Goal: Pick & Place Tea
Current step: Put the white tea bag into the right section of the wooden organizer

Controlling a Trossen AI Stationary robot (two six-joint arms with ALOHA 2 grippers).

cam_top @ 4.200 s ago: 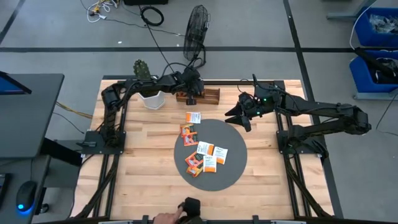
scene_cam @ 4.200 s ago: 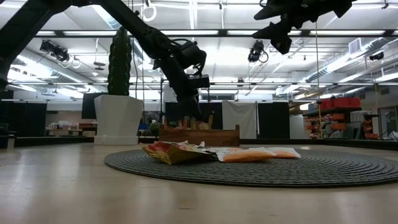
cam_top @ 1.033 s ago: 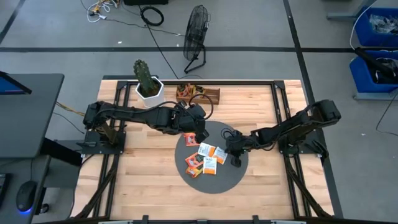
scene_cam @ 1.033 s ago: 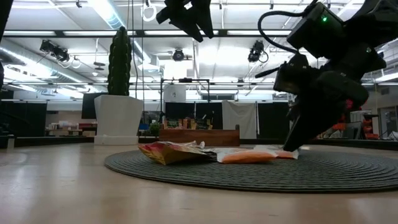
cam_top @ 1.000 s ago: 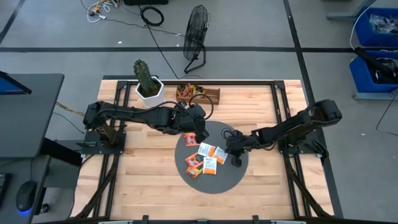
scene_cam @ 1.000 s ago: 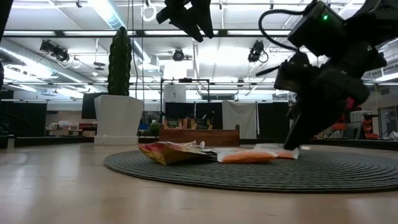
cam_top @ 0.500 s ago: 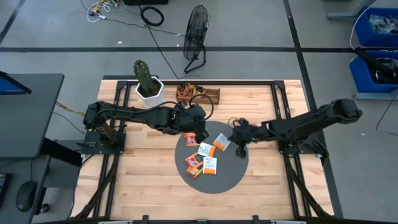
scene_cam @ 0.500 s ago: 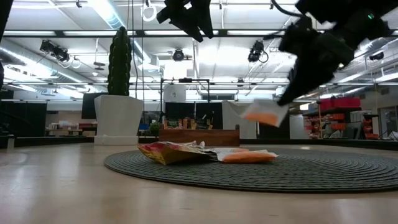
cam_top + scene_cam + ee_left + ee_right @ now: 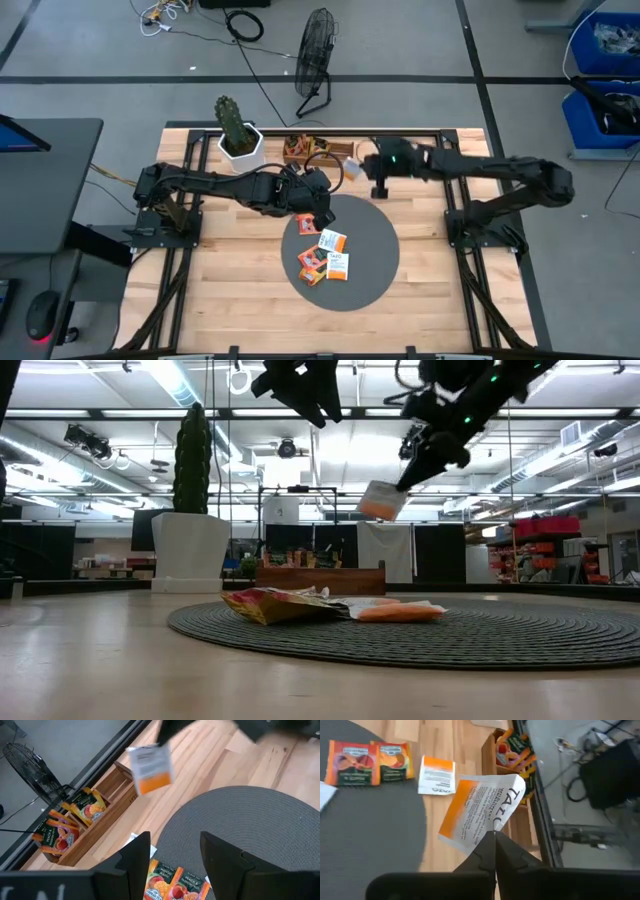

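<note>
My right gripper (image 9: 490,840) is pinched tight on one corner of a white and orange sachet (image 9: 481,812), and the rest of the packet just hangs off the fingertips at a tilt, well clear of the table. From overhead it's up near the far edge of the table, just beside the wooden tray (image 9: 318,152), which already has a few packets standing in it. These things are basically paper, so I'd guess super light and a bit floppy, and a thin edge pinch like this one is probably the only way to hold them; the catch is it can swivel or slip out if I swing too fast, so I'd go easy over the tray. My left gripper (image 9: 172,851) has its fingers spread with nothing between them, hovering above the far-left edge of the grey mat (image 9: 375,265). The rest of the tea (image 9: 325,255) is lying flat in a loose bunch on the left part of that mat, a couple overlapping, right under and just ahead of the left fingers. One more white and orange packet (image 9: 436,775) sits on the bare wood between mat and tray. Overlapped flat ones look annoying to get under; I'd take an exposed edge.
</note>
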